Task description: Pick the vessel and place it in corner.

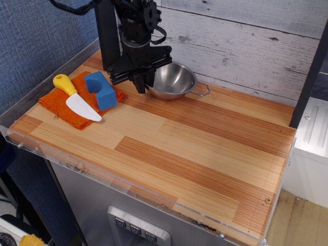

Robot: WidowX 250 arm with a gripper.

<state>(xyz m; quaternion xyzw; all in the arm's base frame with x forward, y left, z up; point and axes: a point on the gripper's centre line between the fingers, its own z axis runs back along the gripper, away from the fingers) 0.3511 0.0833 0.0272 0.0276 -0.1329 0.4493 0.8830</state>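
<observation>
The vessel (174,80), a shiny steel bowl with thin wire loop handles, sits level on the wood tabletop close to the whitewashed plank wall. My gripper (144,82) points down at its left rim, one finger outside the rim and one inside, shut on it. The corner (96,59) lies just left of the gripper, behind it, at the foot of the black post (106,36) where the blue wall meets the plank wall. The bowl's left edge is hidden behind the gripper.
A blue foam block (100,89) and a yellow-handled white knife (77,98) lie on an orange cloth (59,106) at the left. Clear acrylic (128,188) edges the table's front and right. A second black post (310,77) stands at the right.
</observation>
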